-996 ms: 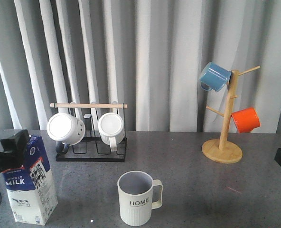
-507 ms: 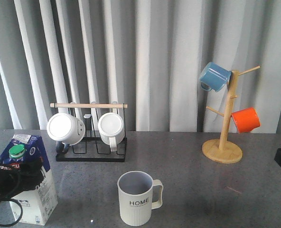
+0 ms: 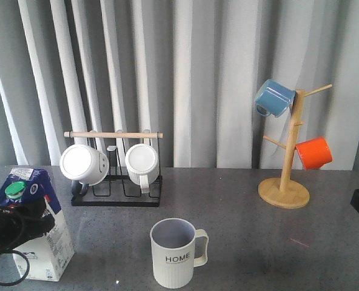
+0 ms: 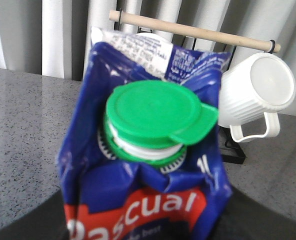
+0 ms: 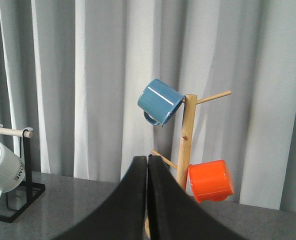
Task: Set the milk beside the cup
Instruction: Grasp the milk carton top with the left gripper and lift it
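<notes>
You have one milk carton (image 3: 35, 225) standing near the front left corner of the grey worktop (image 3: 240, 230), and one cup (image 3: 176, 251) lettered "HOME" at the front edge near the middle, well apart from the carton; count also two white mugs (image 3: 84, 164) hung on the black rack (image 3: 116, 167) towards the rear left, and one blue mug (image 3: 274, 97) and one orange mug (image 3: 313, 153) on the wooden mug tree (image 3: 285, 159) towards the rear right.

The left gripper (image 3: 13, 223) sits against the carton's upper part, below the green cap (image 4: 157, 116); its fingers stand partly apart and grip the carton. The right gripper (image 5: 147, 197) holds nothing; its fingers are pressed together.

Compared with half a second ago, the carton leans slightly more and its cap sits a little further left; the left gripper is at about the same height against it; the cup, mugs and racks are unmoved.
</notes>
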You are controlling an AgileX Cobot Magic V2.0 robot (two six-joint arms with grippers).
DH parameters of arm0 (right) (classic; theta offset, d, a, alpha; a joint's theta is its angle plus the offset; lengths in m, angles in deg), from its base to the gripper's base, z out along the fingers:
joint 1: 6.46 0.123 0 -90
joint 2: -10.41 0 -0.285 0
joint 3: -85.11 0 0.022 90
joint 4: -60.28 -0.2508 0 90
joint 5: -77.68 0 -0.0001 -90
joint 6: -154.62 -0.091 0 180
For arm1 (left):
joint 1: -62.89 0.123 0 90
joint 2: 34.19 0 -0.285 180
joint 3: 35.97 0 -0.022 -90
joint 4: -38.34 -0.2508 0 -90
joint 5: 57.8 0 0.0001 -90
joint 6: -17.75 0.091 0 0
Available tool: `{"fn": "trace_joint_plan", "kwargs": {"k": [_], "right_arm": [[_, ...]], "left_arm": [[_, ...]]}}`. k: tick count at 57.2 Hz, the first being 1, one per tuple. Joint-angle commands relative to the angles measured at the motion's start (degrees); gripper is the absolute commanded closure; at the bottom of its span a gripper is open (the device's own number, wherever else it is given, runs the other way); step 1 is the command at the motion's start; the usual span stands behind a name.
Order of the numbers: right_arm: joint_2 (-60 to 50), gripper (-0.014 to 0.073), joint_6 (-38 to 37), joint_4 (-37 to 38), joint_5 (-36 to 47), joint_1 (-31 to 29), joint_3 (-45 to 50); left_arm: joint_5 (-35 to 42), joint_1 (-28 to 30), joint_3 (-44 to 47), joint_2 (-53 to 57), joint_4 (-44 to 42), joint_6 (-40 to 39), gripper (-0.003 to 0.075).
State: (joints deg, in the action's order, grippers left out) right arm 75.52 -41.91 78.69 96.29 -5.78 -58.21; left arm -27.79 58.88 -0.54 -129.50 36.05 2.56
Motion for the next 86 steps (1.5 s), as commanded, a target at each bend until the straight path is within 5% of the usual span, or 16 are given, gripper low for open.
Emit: {"fn": "trace_joint_plan", "kwargs": {"k": [1,7,12,26,33,52,86], "right_arm": [[-0.7,0.0602,0.1,0.0,3.6,-0.3,-1.7],[-0.7,0.0602,0.1,0.0,3.6,-0.3,-1.7],[-0.7,0.0602,0.1,0.0,3.6,-0.3,-1.7],[-0.7,0.0602,0.1,0.0,3.6,-0.3,-1.7],[-0.7,0.0602,0.1,0.0,3.6,-0.3,-1.7],[-0.7,0.0602,0.1,0.0,3.6,-0.3,-1.7],[-0.7,0.0602,0.1,0.0,3.6,-0.3,-1.7]], "left_arm": [[5.7,0.1,-2.0,1.9,0.6,-1.1,0.0729],[4.3,0.1,-2.0,3.4,0.6,-3.5,0.0728],[4.4,-1.1,-2.0,5.2,2.7,1.9,0.0728],[8.3,-17.5,-6.5,6.6,46.7,42.4,0.0727],[9.1,-26.0,-10.9,4.7,59.2,52.2,0.0727],[10.5,-33.3,-17.0,-3.6,60.0,52.9,0.0727],[15.3,-34.1,-17.0,-10.5,60.2,47.3,0.0727]]}}
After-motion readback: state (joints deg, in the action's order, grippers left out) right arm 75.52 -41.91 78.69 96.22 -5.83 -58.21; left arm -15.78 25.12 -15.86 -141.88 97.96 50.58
